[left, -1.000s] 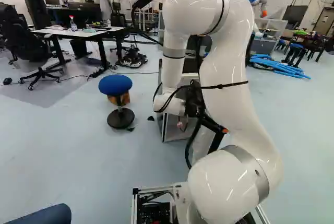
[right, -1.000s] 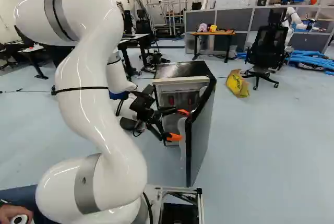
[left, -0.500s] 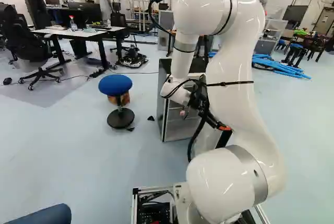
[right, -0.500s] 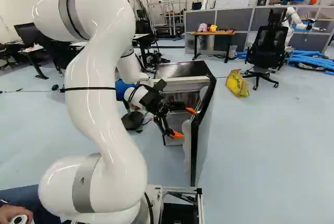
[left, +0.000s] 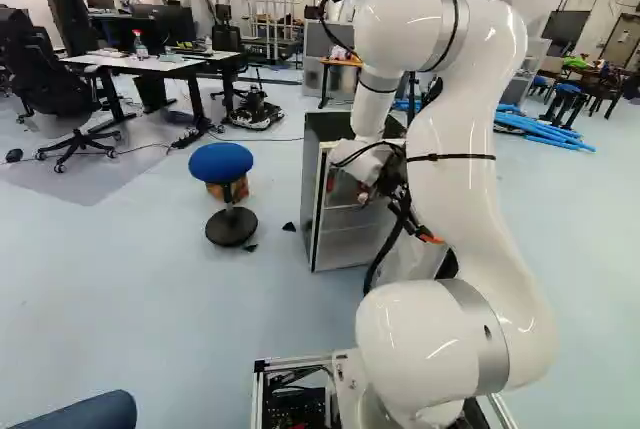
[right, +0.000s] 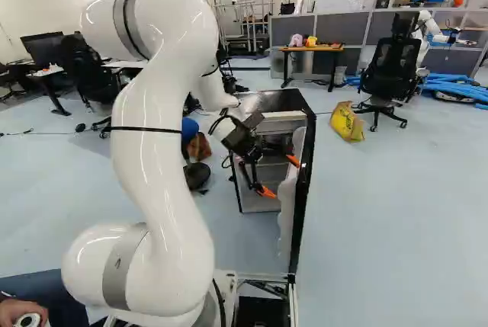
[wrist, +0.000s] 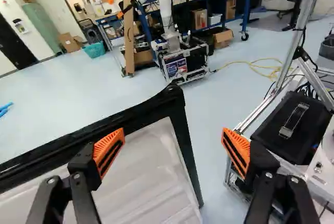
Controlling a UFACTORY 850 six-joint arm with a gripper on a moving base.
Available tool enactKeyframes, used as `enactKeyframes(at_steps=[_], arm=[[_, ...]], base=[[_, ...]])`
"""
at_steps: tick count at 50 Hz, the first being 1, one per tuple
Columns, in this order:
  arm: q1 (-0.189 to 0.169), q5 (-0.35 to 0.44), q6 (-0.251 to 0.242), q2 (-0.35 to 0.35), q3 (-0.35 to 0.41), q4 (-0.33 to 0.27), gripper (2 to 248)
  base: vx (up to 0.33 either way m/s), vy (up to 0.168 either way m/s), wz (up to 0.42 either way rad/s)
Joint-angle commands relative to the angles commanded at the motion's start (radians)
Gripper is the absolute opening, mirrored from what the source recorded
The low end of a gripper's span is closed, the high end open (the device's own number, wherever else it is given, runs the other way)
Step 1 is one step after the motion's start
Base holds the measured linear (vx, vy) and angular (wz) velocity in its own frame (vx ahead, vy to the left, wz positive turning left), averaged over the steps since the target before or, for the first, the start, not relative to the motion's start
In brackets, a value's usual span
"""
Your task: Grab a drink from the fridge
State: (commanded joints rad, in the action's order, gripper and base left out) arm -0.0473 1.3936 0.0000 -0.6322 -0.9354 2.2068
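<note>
A: "Evidently, we are opening the black-edged, white-lined door (wrist: pixel 143 169), our black two-fingered gripper (wrist: pixel 172 139) spread beside it?"
B: "Yes; next, we should push wider. Red drink (left: pixel 331 182), seemingly: inside the black-topped grey fridge (left: pixel 325 127), near its left edge."

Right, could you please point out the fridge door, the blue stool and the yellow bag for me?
Fridge door (wrist: pixel 151 174): wrist view, white inner panel.
Blue stool (left: pixel 221 160): left base view, round seat.
Yellow bag (right: pixel 347 123): right base view, middle.

The arm (right: pixel 162 182) is glossy, the fridge top (right: pixel 280 100) shiny, the door lining (wrist: pixel 141 174) smooth plastic, the stool seat (left: pixel 220 161) matt.
</note>
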Motion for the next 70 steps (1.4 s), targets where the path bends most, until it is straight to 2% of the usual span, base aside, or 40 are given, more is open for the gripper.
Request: enactKeyframes(at_steps=[40, 70], arm=[[-0.201, 0.0, 0.0, -0.083, -0.244, 0.0, 247], [-0.321, -0.034, 0.0, -0.154, -0.416, -0.021, 247]], base=[[0.0, 0.0, 0.0], [0.0, 0.0, 0.0]])
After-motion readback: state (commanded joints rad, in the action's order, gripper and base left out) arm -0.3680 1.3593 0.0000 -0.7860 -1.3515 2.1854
